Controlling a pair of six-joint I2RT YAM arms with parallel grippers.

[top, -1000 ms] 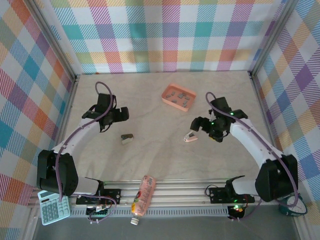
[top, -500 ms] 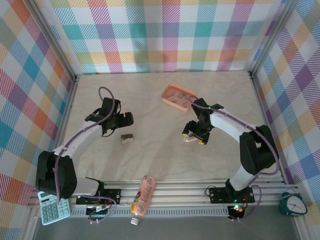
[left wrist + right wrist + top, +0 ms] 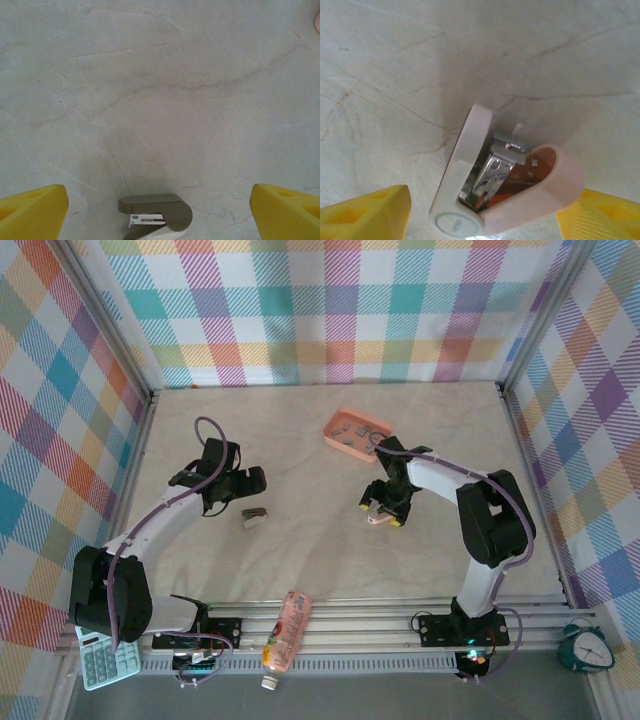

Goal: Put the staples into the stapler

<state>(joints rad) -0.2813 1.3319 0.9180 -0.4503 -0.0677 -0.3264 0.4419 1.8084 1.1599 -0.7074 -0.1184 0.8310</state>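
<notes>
While the short grey metallic staple strips (image 3: 357, 430) sit in the shallow salmon-pink tray (image 3: 345, 448), likely light, brittle, best pinched mid-strip across the sides, left gripper (image 3: 159, 207) hangs spread; right gripper (image 3: 485, 215) straddles the open pale-pink stapler (image 3: 465, 160), grip unclear.

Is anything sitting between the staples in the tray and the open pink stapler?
Nothing lies on the table between the staples and the pink stapler; the right arm hangs over that stretch.
</notes>
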